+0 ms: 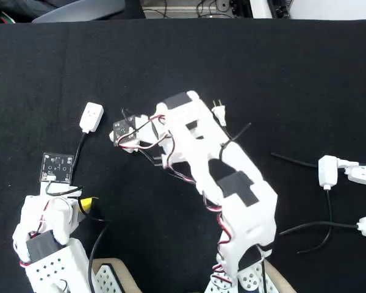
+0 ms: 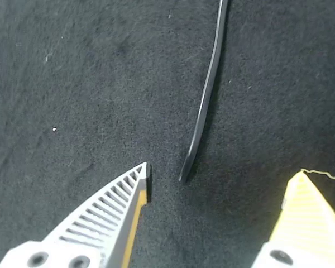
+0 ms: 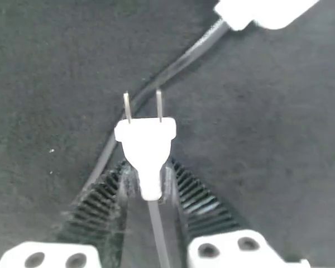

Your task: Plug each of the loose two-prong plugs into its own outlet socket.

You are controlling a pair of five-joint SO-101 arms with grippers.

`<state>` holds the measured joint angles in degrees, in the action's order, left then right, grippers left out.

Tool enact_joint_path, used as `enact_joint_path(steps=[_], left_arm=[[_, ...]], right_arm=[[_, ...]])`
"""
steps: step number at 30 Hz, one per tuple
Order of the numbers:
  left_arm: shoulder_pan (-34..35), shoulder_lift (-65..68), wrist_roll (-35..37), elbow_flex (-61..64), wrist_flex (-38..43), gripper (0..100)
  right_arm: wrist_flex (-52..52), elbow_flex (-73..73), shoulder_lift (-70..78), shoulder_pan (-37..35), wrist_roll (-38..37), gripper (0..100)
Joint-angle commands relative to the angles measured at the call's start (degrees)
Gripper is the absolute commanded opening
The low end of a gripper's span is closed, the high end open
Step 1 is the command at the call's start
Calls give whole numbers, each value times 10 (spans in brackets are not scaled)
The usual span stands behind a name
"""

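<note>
Right wrist view shows you the step in hand: your right hand [image 3: 149, 167] is clamped tight on the body of a white plug [image 3: 145, 139]. Its prongs aim toward the white socket [image 3: 265, 11] near the left edge of the worktop [image 1: 262, 67], but plug and socket are apart, so nothing is seated there yet. A second plug [image 1: 219, 112] lies loose mid-worktop beside that arm, another plug [image 1: 327, 171] by the right edge looks already pushed in, and your left hand [image 2: 221, 169] is spread wide and empty over a black cable [image 2: 204, 95] near the front left corner.
</note>
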<state>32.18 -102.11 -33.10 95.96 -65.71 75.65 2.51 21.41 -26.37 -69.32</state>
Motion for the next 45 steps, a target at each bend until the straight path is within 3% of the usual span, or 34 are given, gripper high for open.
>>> enact_joint_path(steps=[1, 3, 5, 10, 13, 16, 24, 28, 32, 36, 43, 45], left_arm=[[-7, -3, -7, -1, 9, 374], [-7, -3, -7, -1, 9, 374], [-7, -3, -7, -1, 9, 374], [-7, -3, -7, -1, 9, 374], [-7, -3, -7, -1, 9, 374], [-7, -3, -7, -1, 9, 374], [-7, -3, -7, -1, 8, 374], [-7, -3, -7, -1, 8, 374], [-7, -3, -7, -1, 8, 374], [-7, -3, -7, -1, 8, 374], [-7, -3, -7, -1, 8, 374], [-7, -3, -7, -1, 9, 374]], right_arm=[[23, 0, -59, 6, -6, 233], [47, 0, -84, 7, -3, 308], [76, 0, -109, -1, 57, 328], [126, 15, -160, -16, 337, 229], [139, 58, -164, -14, 455, 130], [132, 124, -163, -14, 500, 51], [114, 219, -163, -16, 505, 43], [33, 213, -164, 29, 531, 43], [-10, 167, -164, 72, 716, 45], [-28, 130, -164, 39, 927, 46], [-145, 156, -163, -24, 1047, 51], [-171, 167, -163, -33, 1095, 95]])
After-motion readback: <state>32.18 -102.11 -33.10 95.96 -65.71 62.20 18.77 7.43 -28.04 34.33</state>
